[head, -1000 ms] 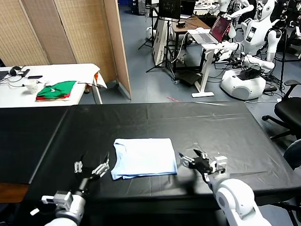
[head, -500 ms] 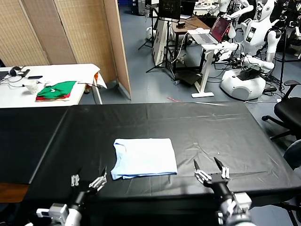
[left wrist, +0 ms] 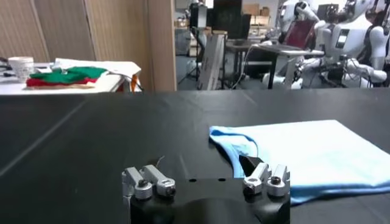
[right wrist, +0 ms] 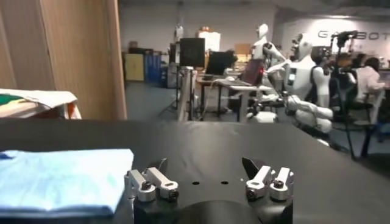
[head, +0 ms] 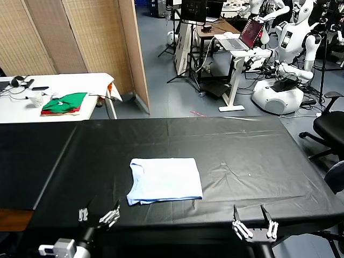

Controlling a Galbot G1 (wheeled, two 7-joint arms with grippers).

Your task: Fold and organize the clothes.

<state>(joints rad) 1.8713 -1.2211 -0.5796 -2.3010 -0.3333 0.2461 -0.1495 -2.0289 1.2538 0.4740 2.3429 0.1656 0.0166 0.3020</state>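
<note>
The clothes are one pale light-blue T-shirt (head: 164,180), folded into a flat rectangle on the black table (head: 242,145), a little left of the middle. My left gripper (head: 98,215) hovers at the table's near edge, in front of the shirt's left corner, open and holding nothing. In the left wrist view the shirt (left wrist: 311,155) lies just beyond the open left gripper (left wrist: 205,163). My right gripper (head: 253,226) sits low at the near edge, well to the right of the shirt, open and empty. The right wrist view shows the shirt (right wrist: 61,176) off to one side of the right gripper (right wrist: 205,165).
A white side table (head: 80,80) at the back left carries folded green-and-red garments (head: 64,102) and a cup. Wicker screens (head: 80,37) stand behind it. Beyond the black table are a desk with a laptop (head: 250,33), white robots (head: 279,91) and an office chair (head: 330,126).
Both arms have drawn back from beside the shirt to the table's near edge. The right gripper rose a little. The shirt lies as before.
</note>
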